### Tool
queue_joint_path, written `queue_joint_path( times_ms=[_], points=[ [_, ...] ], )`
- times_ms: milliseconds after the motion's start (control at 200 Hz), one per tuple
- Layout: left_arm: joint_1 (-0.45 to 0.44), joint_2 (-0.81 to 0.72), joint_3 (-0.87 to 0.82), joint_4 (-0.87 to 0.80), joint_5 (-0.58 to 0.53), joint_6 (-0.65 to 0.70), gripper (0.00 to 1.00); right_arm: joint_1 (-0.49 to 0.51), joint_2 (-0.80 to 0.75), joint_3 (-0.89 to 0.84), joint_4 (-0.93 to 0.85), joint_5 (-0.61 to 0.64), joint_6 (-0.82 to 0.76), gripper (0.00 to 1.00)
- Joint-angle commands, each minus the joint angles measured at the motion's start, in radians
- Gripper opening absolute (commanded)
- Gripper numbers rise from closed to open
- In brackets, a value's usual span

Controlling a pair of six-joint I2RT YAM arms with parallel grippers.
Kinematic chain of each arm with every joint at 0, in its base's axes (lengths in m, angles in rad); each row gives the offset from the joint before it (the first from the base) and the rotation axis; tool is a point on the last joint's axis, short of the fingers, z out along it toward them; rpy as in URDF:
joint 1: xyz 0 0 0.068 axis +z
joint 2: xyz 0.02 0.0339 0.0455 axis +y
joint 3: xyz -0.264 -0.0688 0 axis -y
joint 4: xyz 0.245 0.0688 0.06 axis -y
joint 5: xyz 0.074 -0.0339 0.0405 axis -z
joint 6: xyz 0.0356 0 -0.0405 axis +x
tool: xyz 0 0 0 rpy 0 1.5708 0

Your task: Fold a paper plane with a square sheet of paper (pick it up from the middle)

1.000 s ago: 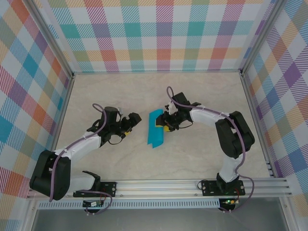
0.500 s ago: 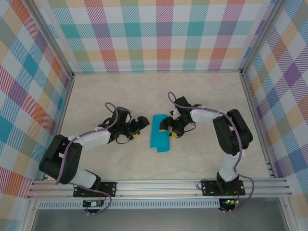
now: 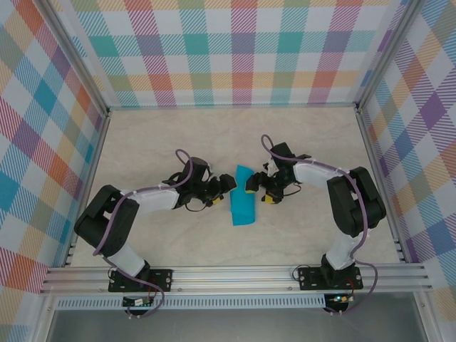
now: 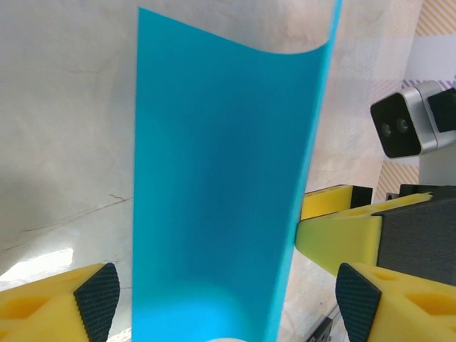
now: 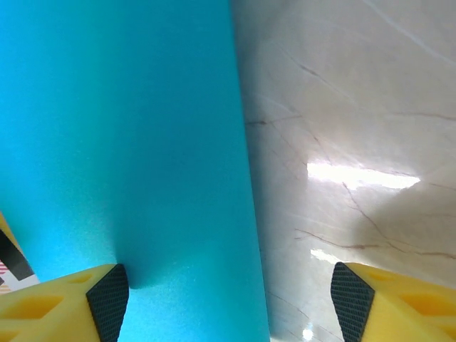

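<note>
**Folded teal strip lies between 2 open claws**

The teal paper [image 3: 241,199] rests on the pale marbled table [image 3: 157,142], a little nearer the arms than the middle. It is no flat square here. From the top camera it reads as a long narrow band, running away from the arm bases. Its far end curls up off the surface and its near end is cut at a slant. The colour is an even, plain teal-blue with no print.

The left gripper [image 3: 219,192] sits just beside the strip's left edge and the right gripper [image 3: 258,191] just beside its right edge, so the paper lies between the 2.

In the left wrist view the paper [image 4: 221,178] rises as a tall band with its far edge bowed upward. The 2 yellow fingers [image 4: 96,299] stand wide apart, 1 on each side of it, with bare table showing between each black pad and the paper. The claw is open and holds nothing.

In the right wrist view the paper [image 5: 121,142] fills the left half, smooth and uncreased. One finger [image 5: 107,299] sits over the paper and the other over bare table. That claw is also spread wide, gripping nothing.
</note>
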Motion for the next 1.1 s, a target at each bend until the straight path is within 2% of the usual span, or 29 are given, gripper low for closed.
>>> queue_joint_path(
  times_ms=[0,315,475,660,1095],
  points=[
    [-0.022,0.028,0.037,0.057,0.034,-0.016,0.79,-0.001,-0.01,-0.009,0.002,-0.03,-0.021,0.77],
    [-0.049,0.085,0.079,0.059,0.04,-0.023,0.59,-0.002,-0.024,-0.016,-0.003,-0.036,-0.029,0.77],
    [-0.057,0.075,0.066,0.065,0.017,-0.029,0.54,-0.002,-0.02,-0.02,-0.014,-0.038,-0.036,0.77],
    [-0.057,0.082,0.063,0.073,0.016,-0.038,0.4,-0.002,-0.02,-0.027,-0.01,-0.031,-0.034,0.77],
    [-0.057,0.104,0.055,0.108,0.036,-0.045,0.21,-0.002,-0.007,-0.025,0.006,-0.044,-0.023,0.77]
  ],
)
